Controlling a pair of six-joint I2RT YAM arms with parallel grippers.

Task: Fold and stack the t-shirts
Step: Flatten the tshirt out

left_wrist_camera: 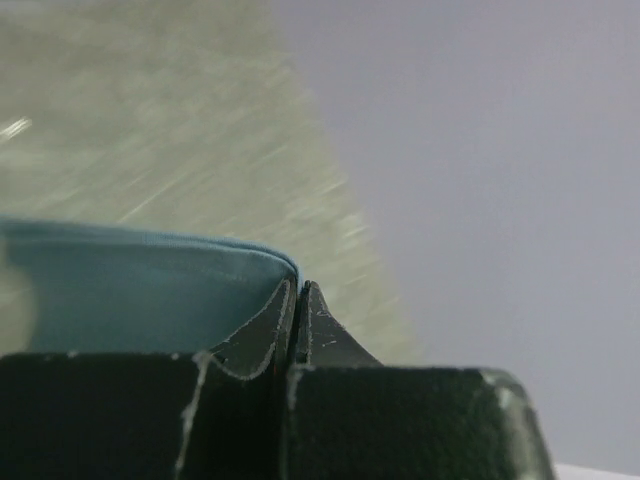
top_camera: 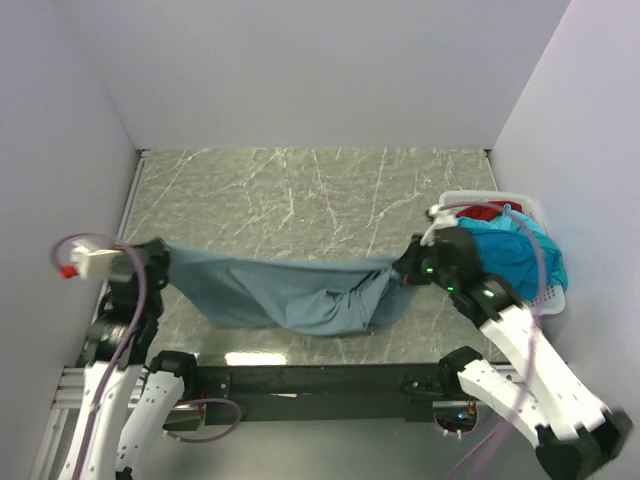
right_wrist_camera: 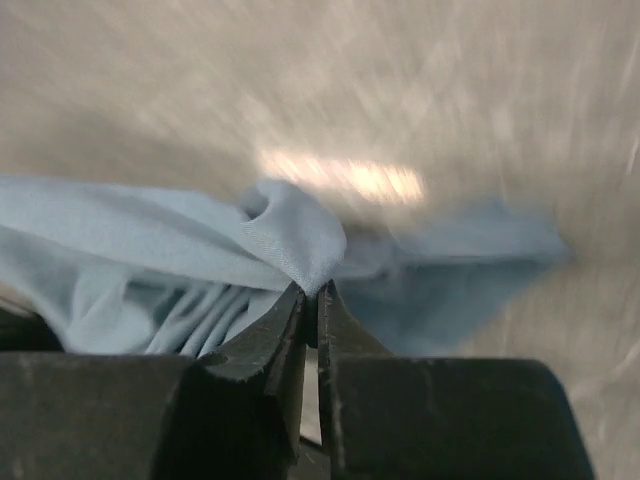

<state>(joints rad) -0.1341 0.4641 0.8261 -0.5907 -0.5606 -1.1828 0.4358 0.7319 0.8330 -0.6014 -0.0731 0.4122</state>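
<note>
While the left claw [top_camera: 158,262] and the right claw [top_camera: 405,268] face each other across the near half of the marbled grey-green tabletop [top_camera: 300,190], a large grey-blue t-shirt [top_camera: 290,295] hangs stretched between them, sagging in the middle toward the front edge; whether its lowest folds touch the surface cannot be told from above. In the left wrist view, the left claw [left_wrist_camera: 298,292] has its dark fingers pressed together at the corner of the shirt's stitched hem [left_wrist_camera: 150,245], with the cloth spreading away to the left. In the right wrist view, the right claw [right_wrist_camera: 316,296] is pinched on a bunched fold of the same shirt [right_wrist_camera: 150,240], only a thin slit showing between its fingers lower down, and gathered pleats of fabric trail off to the left. At the right edge of the tabletop, just behind the right arm, stands a white lattice basket [top_camera: 553,297] against the wall; a bright turquoise t-shirt [top_camera: 520,250] is heaped in it and spills over the rim, with a red t-shirt [top_camera: 482,213] showing at the back of the pile. Plain pale walls [top_camera: 320,70] enclose the workspace on three sides.
</note>
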